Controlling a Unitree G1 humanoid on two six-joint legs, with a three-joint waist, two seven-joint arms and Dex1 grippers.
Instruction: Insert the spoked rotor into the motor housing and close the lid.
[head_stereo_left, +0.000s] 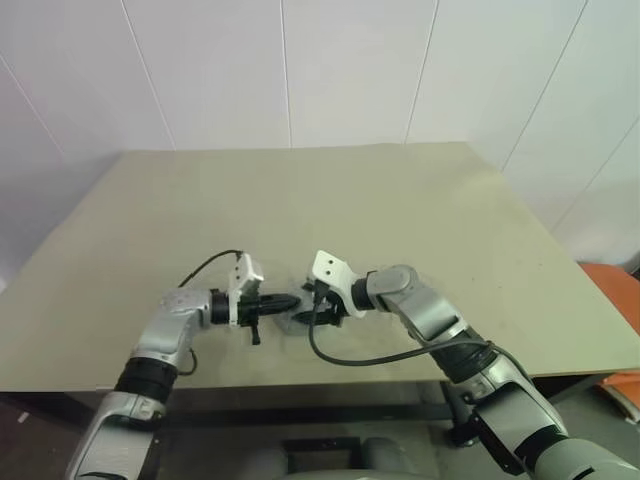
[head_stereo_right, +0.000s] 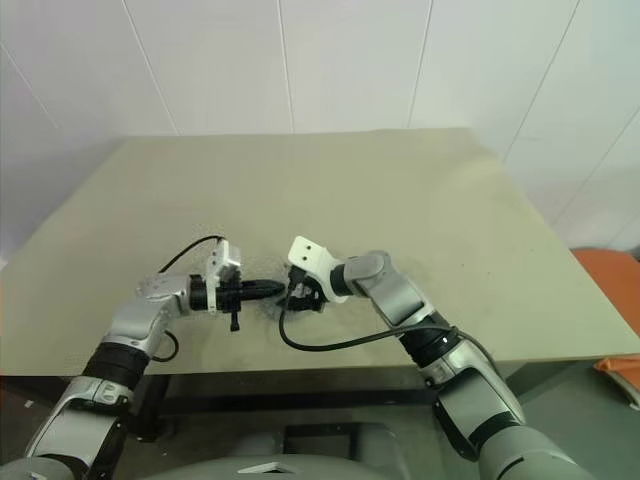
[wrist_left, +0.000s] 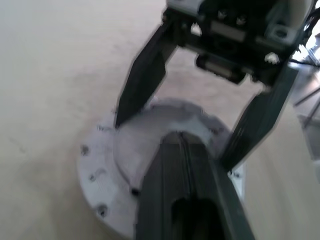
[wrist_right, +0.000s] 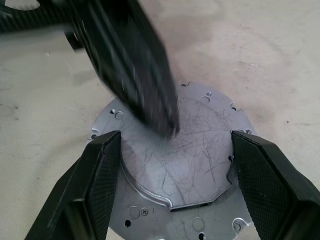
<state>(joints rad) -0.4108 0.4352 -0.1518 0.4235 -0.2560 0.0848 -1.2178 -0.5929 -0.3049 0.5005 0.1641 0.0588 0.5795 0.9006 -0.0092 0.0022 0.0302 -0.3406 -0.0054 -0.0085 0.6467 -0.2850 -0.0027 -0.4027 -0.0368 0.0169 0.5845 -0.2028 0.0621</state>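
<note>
Both my hands meet over the motor housing on the tabletop.
My left hand is clenched, its tip on the housing's flat top; my right hand straddles it, spread wide.

Soft, even room light falls on the pale table, with faint shadows and no harsh glare. Up close, the left hand smears with motion blur over the scratched, dull-shining motor housing, and the left wrist view looks soft throughout.
</note>
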